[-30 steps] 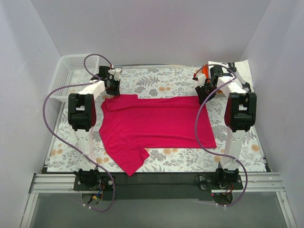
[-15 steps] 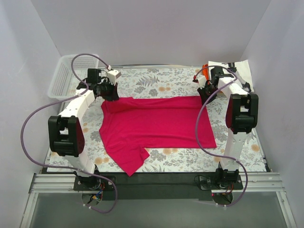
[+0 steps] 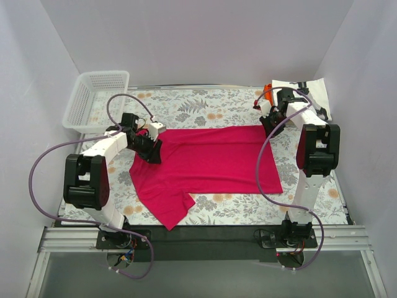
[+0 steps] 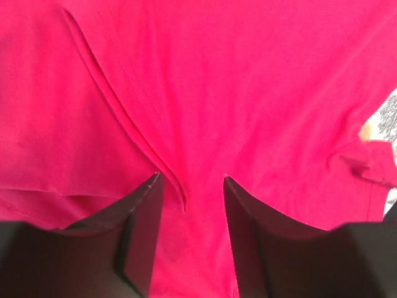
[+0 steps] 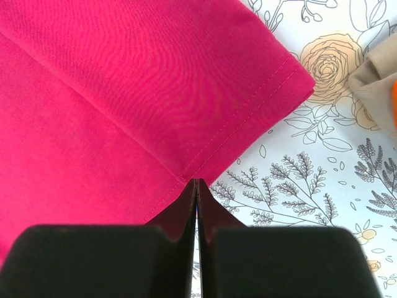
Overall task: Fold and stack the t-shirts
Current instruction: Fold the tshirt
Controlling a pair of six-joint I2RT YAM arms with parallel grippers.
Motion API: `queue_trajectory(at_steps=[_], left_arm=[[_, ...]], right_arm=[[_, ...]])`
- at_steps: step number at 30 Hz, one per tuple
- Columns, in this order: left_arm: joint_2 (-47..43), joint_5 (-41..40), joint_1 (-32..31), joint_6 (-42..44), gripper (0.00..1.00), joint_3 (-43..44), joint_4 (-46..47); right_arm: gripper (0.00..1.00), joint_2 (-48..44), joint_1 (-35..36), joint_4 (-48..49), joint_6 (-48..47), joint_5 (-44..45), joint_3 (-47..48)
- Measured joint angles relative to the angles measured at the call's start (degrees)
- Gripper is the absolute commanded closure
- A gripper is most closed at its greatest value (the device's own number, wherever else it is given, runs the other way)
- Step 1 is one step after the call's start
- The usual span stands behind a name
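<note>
You see plain white walls [image 3: 198, 37] on three sides, close around the table [image 3: 186, 102]; its cloth [image 3: 248, 211] has grey leaves and orange flowers; a white basket [image 3: 79, 105] sits at the far left corner; a metal rail [image 3: 205, 249] runs along the near edge; the light is soft and even.

Orange t-shirt [image 3: 267, 95] mostly hidden behind the right arm [image 3: 316, 146]

The top external camera looks down and forward from above and behind the arm bases, taking in the whole floral tablecloth [image 3: 211, 105]. Both wrist cameras face down, close over the crimson-pink t-shirt [image 3: 211, 158] (also seen from overhead). One sits behind the left gripper [image 4: 189, 180] at the shirt's left end, the other behind the right gripper [image 5: 197, 181] at a hem corner.
</note>
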Motion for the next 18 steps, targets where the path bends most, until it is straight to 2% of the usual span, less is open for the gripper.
queue_trajectory(at_steps=[1,4,13,18], left_arm=[[-0.2,0.33,0.0,0.02,0.54,0.46,-0.2],[0.02,0.42,-0.26,-1.66,0.52,3.1,0.26],[9.18,-3.5,-4.02,-8.85,0.51,12.48,7.87],[14.19,-6.12,-5.81,-10.51,0.52,12.72,9.2]], right_arm=[[0.93,-0.09,-0.09,-0.07,0.0,-0.02,0.04],[0.88,-0.11,-0.11,-0.37,0.02,-0.07,0.15],[0.71,-0.09,-0.13,-1.84,0.28,-0.5,1.16],[0.69,0.07,-0.13,-2.6,0.24,-0.5,1.44]])
